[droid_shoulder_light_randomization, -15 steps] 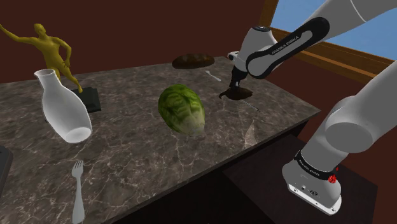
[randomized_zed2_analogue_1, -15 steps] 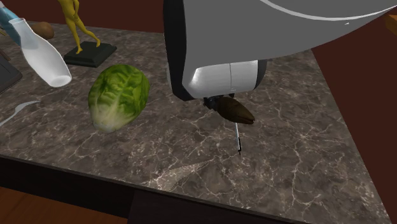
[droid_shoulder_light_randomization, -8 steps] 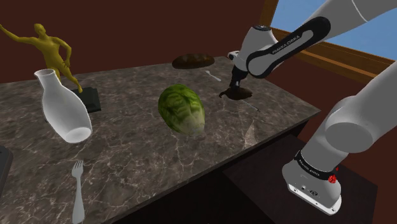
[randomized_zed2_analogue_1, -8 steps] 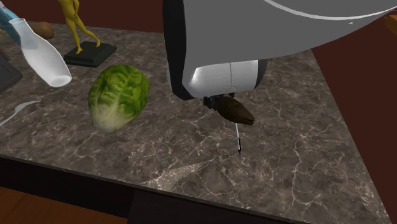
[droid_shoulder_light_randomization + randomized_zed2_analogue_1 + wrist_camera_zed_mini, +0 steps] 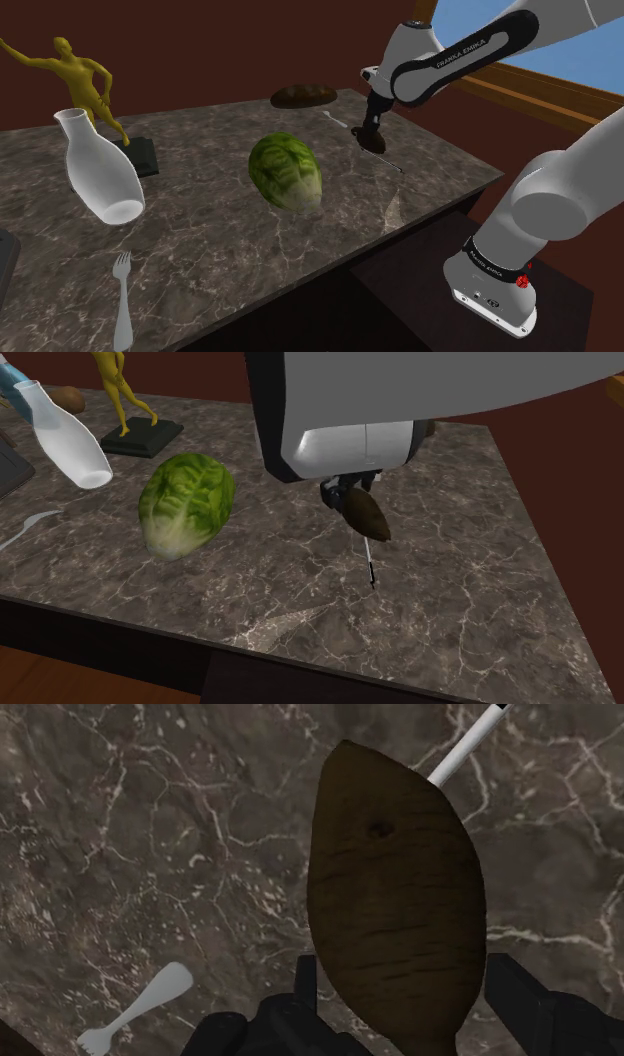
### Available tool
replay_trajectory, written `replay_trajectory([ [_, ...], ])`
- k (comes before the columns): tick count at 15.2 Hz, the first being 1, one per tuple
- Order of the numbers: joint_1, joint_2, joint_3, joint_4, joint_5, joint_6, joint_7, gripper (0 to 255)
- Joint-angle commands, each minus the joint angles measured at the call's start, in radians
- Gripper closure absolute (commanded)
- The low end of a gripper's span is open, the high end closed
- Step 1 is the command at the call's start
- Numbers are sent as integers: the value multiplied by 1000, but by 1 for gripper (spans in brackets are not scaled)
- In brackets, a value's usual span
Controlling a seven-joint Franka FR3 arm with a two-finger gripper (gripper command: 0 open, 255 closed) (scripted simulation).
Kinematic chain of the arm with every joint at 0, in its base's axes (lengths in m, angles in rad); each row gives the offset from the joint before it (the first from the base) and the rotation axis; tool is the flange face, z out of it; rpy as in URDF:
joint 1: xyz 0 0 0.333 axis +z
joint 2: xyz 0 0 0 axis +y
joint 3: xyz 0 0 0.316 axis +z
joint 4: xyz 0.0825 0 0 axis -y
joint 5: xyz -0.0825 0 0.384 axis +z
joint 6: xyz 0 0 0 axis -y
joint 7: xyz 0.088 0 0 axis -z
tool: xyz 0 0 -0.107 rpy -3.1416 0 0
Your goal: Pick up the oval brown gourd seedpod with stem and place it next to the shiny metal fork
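- Upper left of the shoulder view: gold figurine w/ arms flung out (image 5: 80,75) on a dark square base (image 5: 143,156). Just below it is a white long-necked vase (image 5: 100,175), leaning over. Both are well apart from the action, so no obstacle imo.
- Lower left, near the counter's front edge: shiny grey metal fork (image 5: 122,298), tines pointing away from the edge. That's the drop-off spot, I reckon, w/ bare marble on either side for the pod.
- Centre: green leafy cabbage head (image 5: 287,172) lying on the dark veined marble counter (image 5: 220,240). It sits btwn the arm and that fork, so the carry prob has to go over or round it.
- Back edge, right of centre: a brown oval lump (image 5: 303,96) w/ a small white fork (image 5: 335,118) near it. Diff fork, not shiny, but easy to mix up.
- Right of centre: all-black two-finger gripper (image 5: 367,132), part closed, fingers (image 5: 305,987) clamped either side of the rounder end of the oval brown seedpod (image 5: 368,516).
  - Pod hangs tilted, narrow end down, w/ its short brown stem at the gripper end.
  - The body looks clear of the surface.
  - It's gripped across the fat part, prob bc the pads get most purchase there.
- Lower right: the arm's stand (image 5: 495,300), beside the counter.
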Motion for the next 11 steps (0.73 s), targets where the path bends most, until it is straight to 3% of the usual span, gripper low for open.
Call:
replay_trajectory([
  [1, 1, -19, 0, 13, 4, -31, -6, 255],
  [11, 9, -95, 6, 91, 22, -184, -25, 255],
])
